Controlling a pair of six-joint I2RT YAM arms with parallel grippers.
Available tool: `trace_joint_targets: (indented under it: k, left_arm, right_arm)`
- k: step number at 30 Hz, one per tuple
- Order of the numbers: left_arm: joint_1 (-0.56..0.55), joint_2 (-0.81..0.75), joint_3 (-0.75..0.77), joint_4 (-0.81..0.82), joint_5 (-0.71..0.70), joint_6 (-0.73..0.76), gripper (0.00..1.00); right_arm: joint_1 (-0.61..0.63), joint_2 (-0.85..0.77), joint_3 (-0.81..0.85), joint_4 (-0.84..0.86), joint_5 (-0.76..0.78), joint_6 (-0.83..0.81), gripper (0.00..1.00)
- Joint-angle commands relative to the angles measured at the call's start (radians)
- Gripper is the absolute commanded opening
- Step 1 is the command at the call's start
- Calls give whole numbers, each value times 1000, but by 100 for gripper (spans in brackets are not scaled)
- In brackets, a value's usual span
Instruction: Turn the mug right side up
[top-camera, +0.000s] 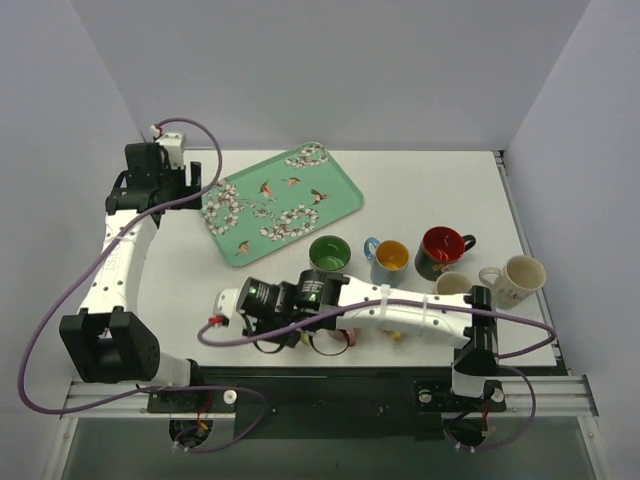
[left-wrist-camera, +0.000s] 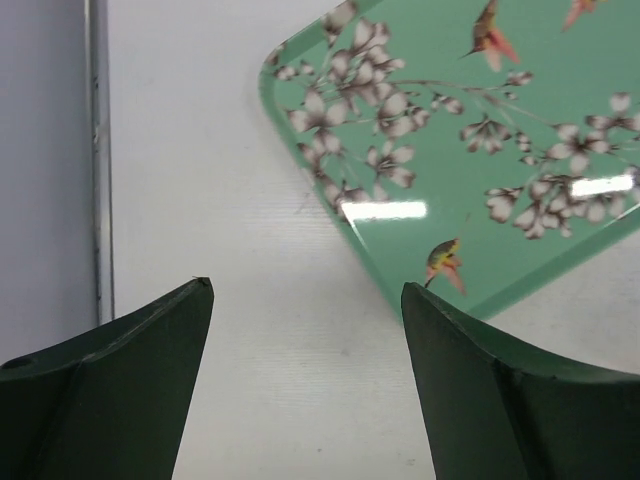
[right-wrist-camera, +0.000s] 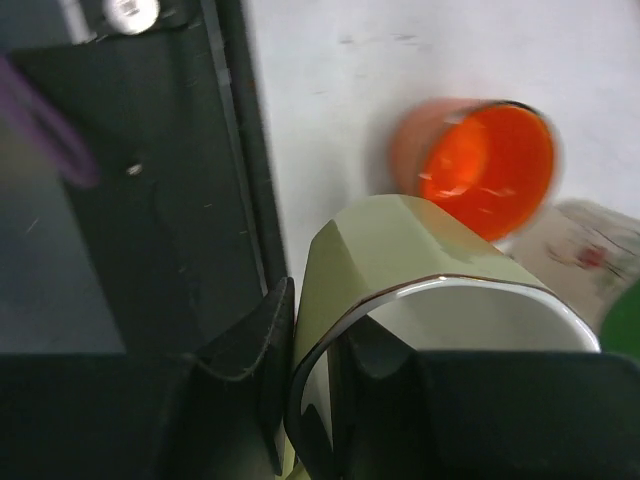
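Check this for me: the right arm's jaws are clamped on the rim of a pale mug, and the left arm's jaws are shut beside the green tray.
One thing is wrong: the left arm's jaws are wide open, not shut; the left wrist view shows them spread apart beside the green tray. The right arm's jaws are indeed clamped on the pale mug at its rim.
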Motion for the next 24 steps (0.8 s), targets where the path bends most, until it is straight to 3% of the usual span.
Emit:
trace_joint_targets:
  k: [1,7,10,14,24]
  left_arm:
    - [92,-46,-46,106,-14,35,86]
    - [138,-52,-108,138,-14,38,86]
    - [138,-60,-125,149,-26,46,86]
    - [138,-67,-155,172,-45,57,87]
    - [138,-55,-171,178,-20,48,87]
  right_arm:
    - [48,54,36,-88,-165,-145,0]
    - [74,215,106,-79,-156,-196,0]
    - [78,254,92,-73,-108,-217,0]
    - [61,297,65,-37,-154,-236,0]
    - [-45,294,-47,102,-148,-211,0]
